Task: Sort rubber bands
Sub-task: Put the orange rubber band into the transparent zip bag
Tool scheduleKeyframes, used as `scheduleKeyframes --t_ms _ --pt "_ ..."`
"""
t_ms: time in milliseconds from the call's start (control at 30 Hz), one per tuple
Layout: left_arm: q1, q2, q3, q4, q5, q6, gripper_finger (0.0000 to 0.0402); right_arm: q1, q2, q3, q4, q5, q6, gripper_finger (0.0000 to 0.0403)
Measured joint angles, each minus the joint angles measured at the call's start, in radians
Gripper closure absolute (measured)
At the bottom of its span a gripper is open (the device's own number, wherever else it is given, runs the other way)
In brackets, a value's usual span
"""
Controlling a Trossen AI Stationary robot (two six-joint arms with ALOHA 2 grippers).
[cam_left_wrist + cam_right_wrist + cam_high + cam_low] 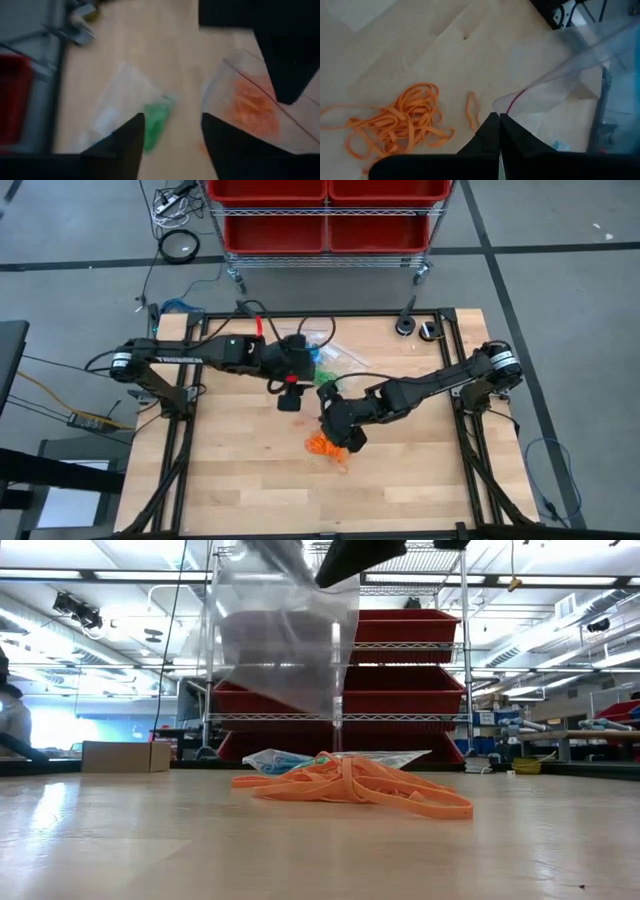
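A loose pile of orange rubber bands lies on the table's middle, with one stray orange band beside it. Green bands sit inside a clear zip bag lying flat. Blue bands show in another bag behind the orange pile. My right gripper is above the orange pile and shut on a clear zip bag. My left gripper is open and hovers near the green bands, holding nothing. My right gripper pinches the clear zip bag between its two fingers at the mouth edge, where the red zip line runs. The fingers come from above. The bag hangs below them, lifted clear of the table, above the orange pile.
More clear bags lie toward the far edge. Two small dark things sit at the far right corner. A tan cardboard box stands far left. A rack of red bins is beyond the far edge. Bare wood lies near and left.
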Motion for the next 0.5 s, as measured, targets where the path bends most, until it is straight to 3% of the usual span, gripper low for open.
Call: scheduleKeyframes --t_ms 133,233,333,500 --pt "-0.027 -0.002 0.076 -0.013 -0.012 0.055 0.0152 0.0 -0.03 0.0 -0.016 -0.028 0.03 0.0403" --pt "-0.053 -0.002 0.109 -0.028 -0.046 0.089 0.0148 0.0 -0.039 0.0 -0.025 -0.105 0.072 0.0403" --pt "-0.071 -0.002 0.125 -0.063 -0.084 0.117 0.015 0.006 -0.039 0.0 -0.046 -0.11 0.079 0.0403" --pt "-0.119 -0.002 0.124 -0.107 0.005 0.114 0.0154 0.009 -0.039 0.0 -0.06 -0.109 0.084 0.0403"
